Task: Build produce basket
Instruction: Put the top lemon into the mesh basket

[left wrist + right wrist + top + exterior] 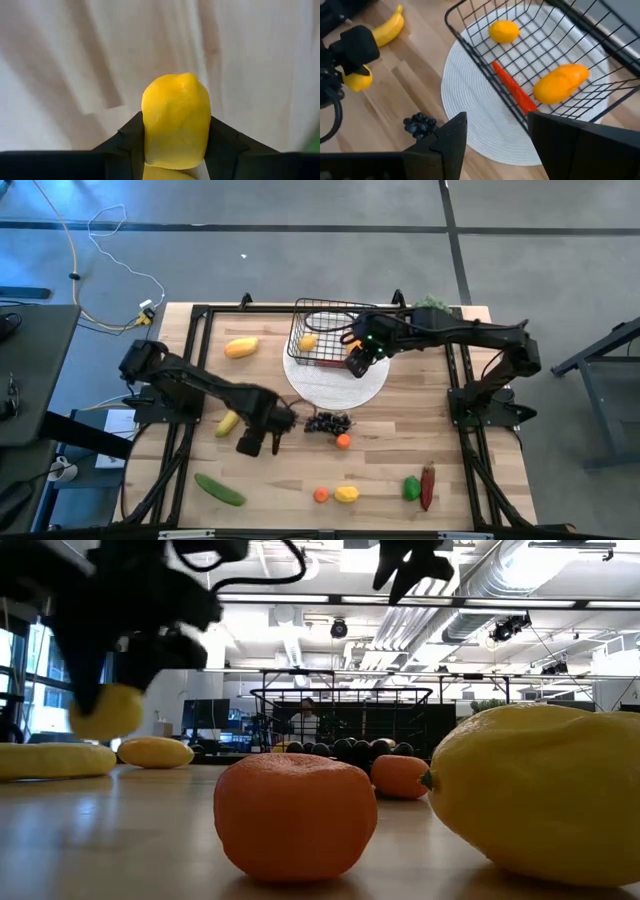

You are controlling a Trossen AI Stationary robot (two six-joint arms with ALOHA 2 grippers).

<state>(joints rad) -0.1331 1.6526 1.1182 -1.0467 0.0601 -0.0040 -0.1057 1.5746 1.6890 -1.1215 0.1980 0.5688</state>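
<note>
- The basket [328,332] is sitting at the far middle of the table [430,420], resting on a round white plate [335,385]. It is already holding a small lemon [504,31], a mango [561,83] and a red chili [515,94].
- The left gripper [175,145] is gripping a yellow lemon [176,127] between its fingers, clear of the table top in the low view, near the table's middle and well short of the basket.
- I judge this lemon to be a light, stiff toy with a smooth, rounded skin, so it may be prone to slipping; gripping it across its widest middle, as now, looks the safest hold.
- The right gripper [497,135] is hovering over the basket's near edge with its fingers partly open and nothing between them.
- The right arm is standing clear of the left arm's likely path to the basket's left side.
- Grapes [328,422] and a small orange [343,441] are lying just beside the left gripper, with a banana [229,422] on its other side.
- Another mango [241,347] is lying at the far left; a cucumber [219,489], a second orange [321,494], another lemon [346,493], a green pepper [412,488] and a second chili [428,484] are waiting along the near edge.
</note>
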